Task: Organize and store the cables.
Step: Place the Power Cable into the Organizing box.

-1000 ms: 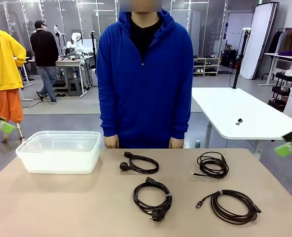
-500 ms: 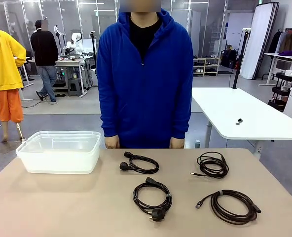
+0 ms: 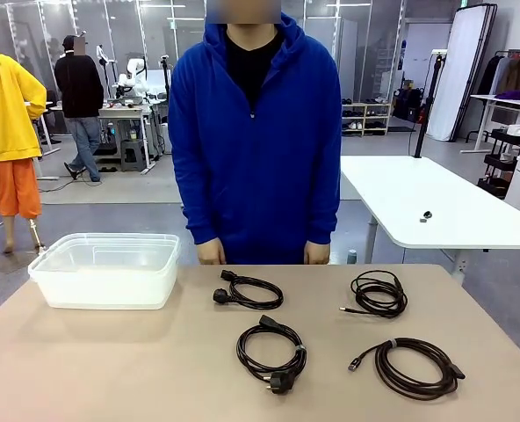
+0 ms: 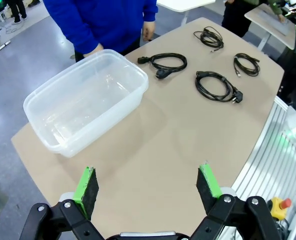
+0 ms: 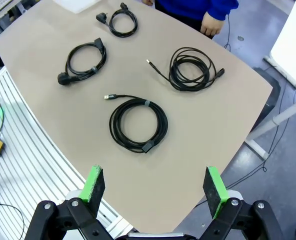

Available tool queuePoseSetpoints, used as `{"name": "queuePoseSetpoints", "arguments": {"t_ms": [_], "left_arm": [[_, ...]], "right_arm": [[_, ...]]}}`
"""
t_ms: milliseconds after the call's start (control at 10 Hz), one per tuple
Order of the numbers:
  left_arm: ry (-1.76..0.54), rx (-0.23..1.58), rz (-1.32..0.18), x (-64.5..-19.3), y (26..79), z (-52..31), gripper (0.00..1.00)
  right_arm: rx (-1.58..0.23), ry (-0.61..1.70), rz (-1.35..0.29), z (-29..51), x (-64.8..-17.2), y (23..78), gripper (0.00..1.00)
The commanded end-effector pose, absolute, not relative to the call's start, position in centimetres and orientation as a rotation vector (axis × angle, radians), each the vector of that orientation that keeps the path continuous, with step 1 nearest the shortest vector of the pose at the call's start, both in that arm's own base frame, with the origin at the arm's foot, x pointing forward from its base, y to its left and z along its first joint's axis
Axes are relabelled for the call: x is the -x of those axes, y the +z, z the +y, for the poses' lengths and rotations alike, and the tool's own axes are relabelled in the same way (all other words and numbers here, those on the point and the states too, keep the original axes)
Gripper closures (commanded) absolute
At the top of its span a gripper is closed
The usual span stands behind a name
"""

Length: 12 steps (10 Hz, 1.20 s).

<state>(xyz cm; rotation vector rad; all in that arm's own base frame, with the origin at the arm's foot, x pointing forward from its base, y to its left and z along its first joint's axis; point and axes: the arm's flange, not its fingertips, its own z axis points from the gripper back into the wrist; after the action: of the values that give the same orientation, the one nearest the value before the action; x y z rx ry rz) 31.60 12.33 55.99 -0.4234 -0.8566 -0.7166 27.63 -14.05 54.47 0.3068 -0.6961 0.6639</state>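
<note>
Several black cables lie coiled on the tan table [image 3: 137,369]: a small power cord [image 3: 249,291], a bigger plug cord [image 3: 271,350], a thin cable [image 3: 379,294] and a thicker coil [image 3: 414,367]. My left gripper [image 4: 148,187] hangs open high above the table's corner, with the clear bin [image 4: 103,122] ahead of it and the cables [image 4: 215,85] farther off. High over the opposite edge my right gripper [image 5: 154,186] is open too, with the thicker coil [image 5: 138,124] ahead of it. Nothing sits between either pair of fingers.
A clear plastic bin [image 3: 102,290] stands at the table's left. A person in a blue hoodie stands at the far edge, hands [image 3: 212,253] resting near it. A white table [image 3: 436,207] stands behind on the right.
The green pads that showed at the left and right edges of the front view a second ago have left the picture. The person has shifted slightly. The cables have not moved.
</note>
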Motion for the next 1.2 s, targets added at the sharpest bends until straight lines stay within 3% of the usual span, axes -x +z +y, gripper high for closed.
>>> {"name": "queuePoseSetpoints", "arguments": {"t_ms": [0,1100], "left_arm": [[-0.740,0.435,-0.859,-31.55,56.00,12.36,0.00],[-0.740,0.435,-0.859,-31.55,56.00,12.36,0.00]], "right_arm": [[-0.305,0.680,-0.697,-14.03,-27.52,54.37,0.00],[-0.305,0.680,-0.697,-14.03,-27.52,54.37,0.00]]}}
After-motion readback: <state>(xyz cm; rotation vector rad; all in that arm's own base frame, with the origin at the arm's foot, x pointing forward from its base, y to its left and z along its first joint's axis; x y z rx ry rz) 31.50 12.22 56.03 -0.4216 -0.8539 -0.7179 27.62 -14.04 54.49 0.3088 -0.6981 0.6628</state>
